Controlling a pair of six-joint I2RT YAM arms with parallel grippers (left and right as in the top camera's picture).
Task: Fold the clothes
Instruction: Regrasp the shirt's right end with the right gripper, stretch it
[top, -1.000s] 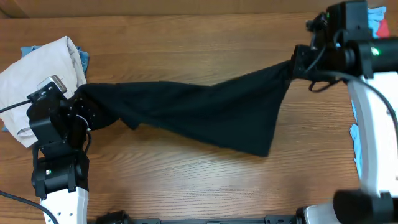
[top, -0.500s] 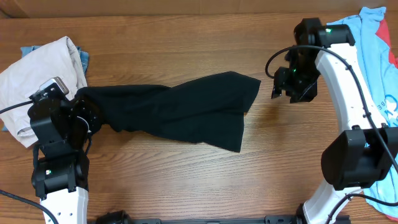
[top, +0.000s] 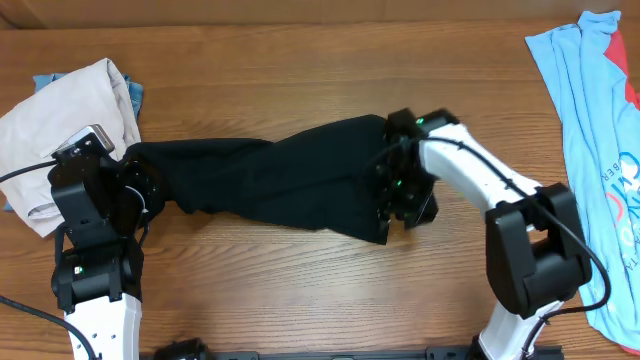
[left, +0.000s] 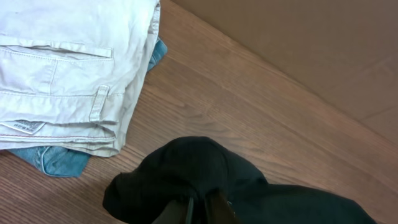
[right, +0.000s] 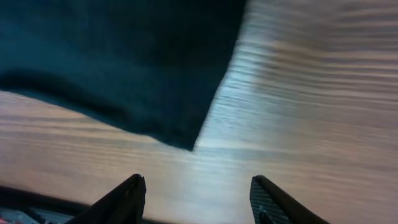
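Overhead, a large black fabric shirt (top: 280, 180) lies rumpled in a long band across the middle of the brown wooden tabletop (top: 300, 70), running from near the left edge to about the centre. It is not yet flat, so no fold has been made. I judge the step in hand to be spreading the shirt out before folding.

The left gripper (left: 199, 210) is pressed together on a bunched end of the shirt near the left edge, and the cloth rises in a hump over its fingers. The right gripper (right: 199, 199) is spread and empty, hanging over the shirt's loose right-hand corner, with bare wood showing between its fingers. That wrist view is blurred, so I cannot tell whether the gripper touches the cloth.

Folded beige cotton trousers (top: 65, 120) sit in the far left corner on a blue denim piece (left: 56, 160), and a light-blue printed tee (top: 585, 150) lies along the right edge. Neither touches the shirt.

The next move likely calls for lowering the spread right gripper onto that pointed corner and pinching a single layer. It would then draw the corner toward the right edge while the left end is held, so the shirt comes out taut and flat.
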